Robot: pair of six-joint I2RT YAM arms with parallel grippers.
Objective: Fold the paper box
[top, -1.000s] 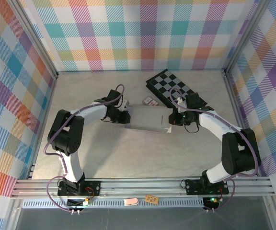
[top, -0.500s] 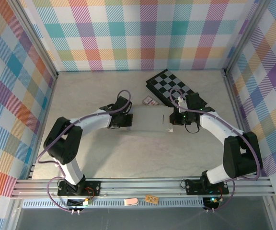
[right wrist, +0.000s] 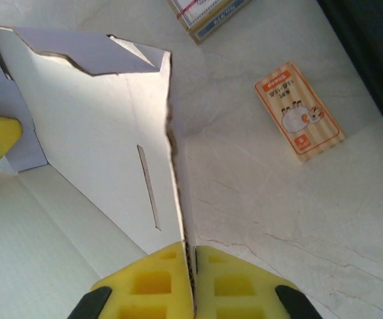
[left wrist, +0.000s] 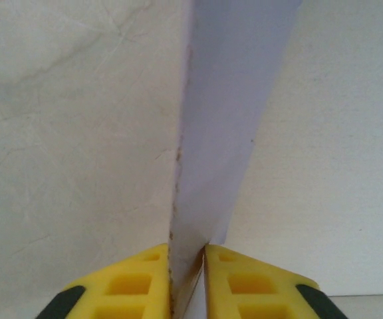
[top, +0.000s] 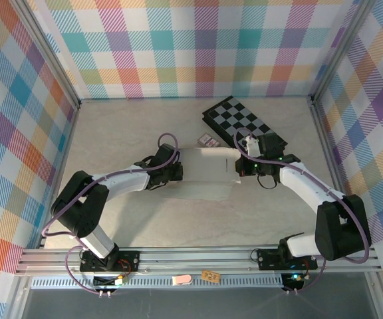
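Pale marbled tabletop [top: 131, 133], pastel plaid walls [top: 198, 46] all around.

pale lavender paper box [top: 208, 174], off-white inside; yellow fingers [right wrist: 153, 282]; black-and-white checkerboard [top: 241, 119]; orange-striped card pack [right wrist: 300, 111]; pastel plaid walls [top: 178, 46]; beige marbled table [top: 125, 133].

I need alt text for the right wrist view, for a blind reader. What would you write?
The yellow right gripper pinches one edge of the paper box, whose off-white inner panel with a narrow slot spreads to its left. A small orange card pack lies on the pale table to the right.
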